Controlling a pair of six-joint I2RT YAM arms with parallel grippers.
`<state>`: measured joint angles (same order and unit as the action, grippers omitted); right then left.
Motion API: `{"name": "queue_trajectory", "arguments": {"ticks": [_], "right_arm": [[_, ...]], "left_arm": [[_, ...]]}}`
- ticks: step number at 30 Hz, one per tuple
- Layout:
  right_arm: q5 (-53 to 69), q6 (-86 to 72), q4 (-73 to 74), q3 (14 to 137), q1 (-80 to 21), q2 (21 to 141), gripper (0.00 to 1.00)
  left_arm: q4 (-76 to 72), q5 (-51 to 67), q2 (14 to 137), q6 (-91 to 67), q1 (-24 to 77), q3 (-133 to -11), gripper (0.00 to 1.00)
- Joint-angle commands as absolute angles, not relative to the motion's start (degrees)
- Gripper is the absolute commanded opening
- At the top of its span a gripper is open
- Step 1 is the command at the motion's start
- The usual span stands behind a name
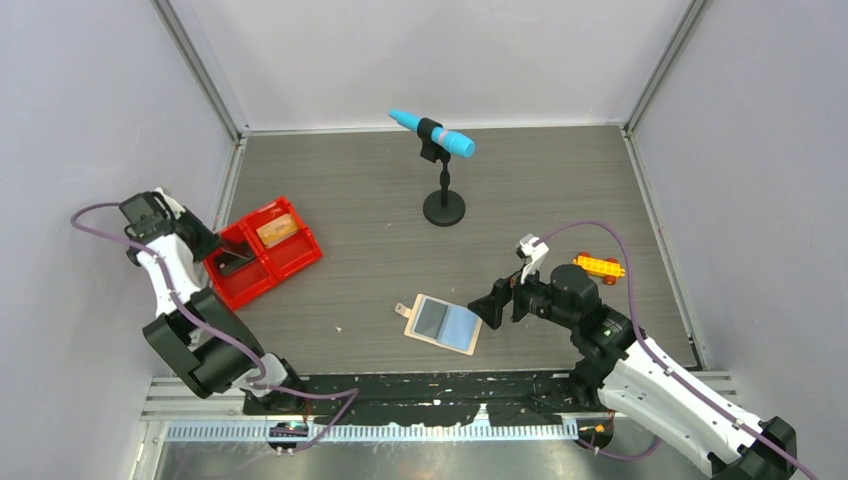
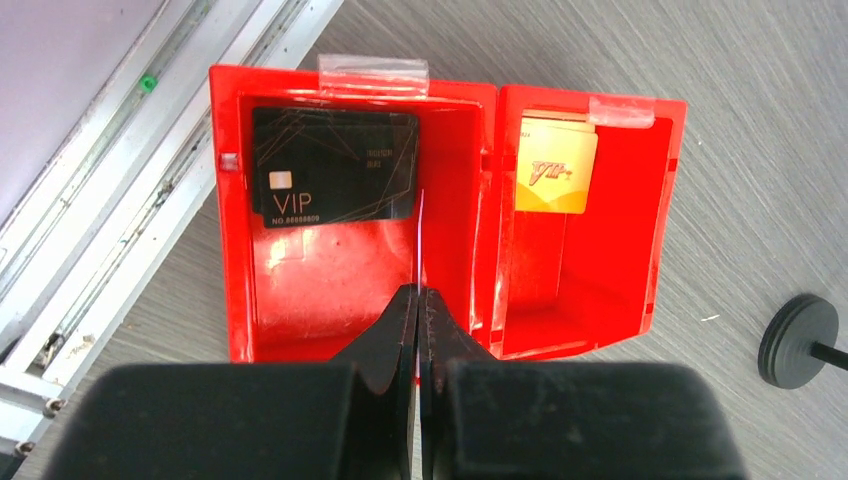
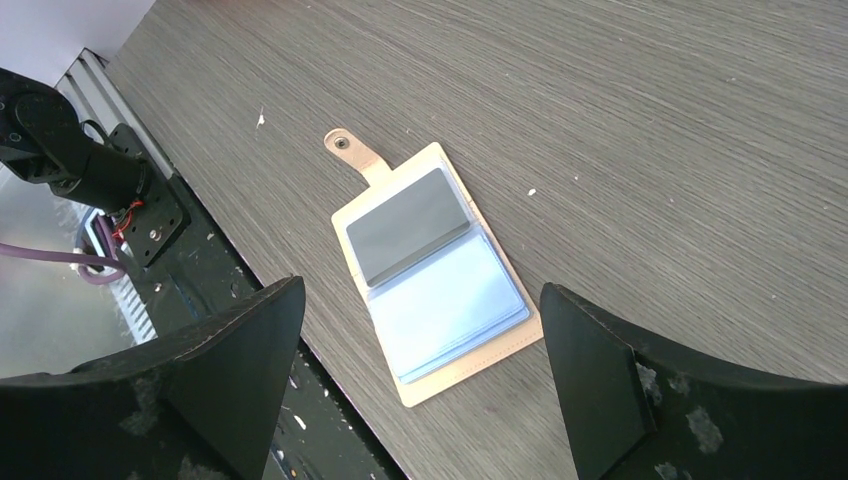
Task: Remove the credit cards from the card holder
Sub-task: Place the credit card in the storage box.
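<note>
Nearest the arm bases, the card holder (image 3: 450, 305) lies spread open and flat on the table (image 3: 650, 120), close to the near edge. Its long axis runs roughly left to right with a slight skew, and the side tab (image 3: 345, 145) points toward the left arm's side. The half by the tab shows a grey card (image 3: 408, 225) in its sleeve, the card's long edge lying across the holder's length. The other sleeve looks pale and seems empty. The right gripper (image 3: 421, 288) hangs just over and to the right of the holder, jaws wide apart and touching nothing. By my judgement the holder is light and floppy and likely to slide or fold if tugged, and the sleeve plastic is slick. The card is thin, stiff and hard to pinch while it lies flat. The hold should therefore go on whatever edge peeks from the sleeve mouth, with the leather pinned down; which way that mouth opens cannot be told. Farther back on the left, the red tray (image 2: 590, 290) holds a black card (image 2: 335, 165) in one compartment and a yellow-orange card (image 2: 556, 170) in the other. The left gripper (image 2: 418, 295) hangs over the black card's compartment, jaws pressed together. A thin pale line rises from between its tips, perhaps a card edge-on, but that cannot be told.
</note>
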<state>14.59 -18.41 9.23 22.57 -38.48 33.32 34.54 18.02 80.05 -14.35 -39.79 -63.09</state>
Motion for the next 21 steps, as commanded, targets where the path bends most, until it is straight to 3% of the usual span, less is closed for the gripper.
{"name": "queue_trajectory", "arguments": {"ticks": [1,21], "right_arm": [[13.9,-17.2,8.9,24.6,-38.2,33.9,0.95],[13.3,-17.1,8.9,26.1,-38.2,36.7,0.95]], "left_arm": [[29.2,20.8,81.2,-13.3,-40.2,-64.7,0.00],[21.3,22.0,90.1,-15.1,-40.2,-63.4,0.00]]}}
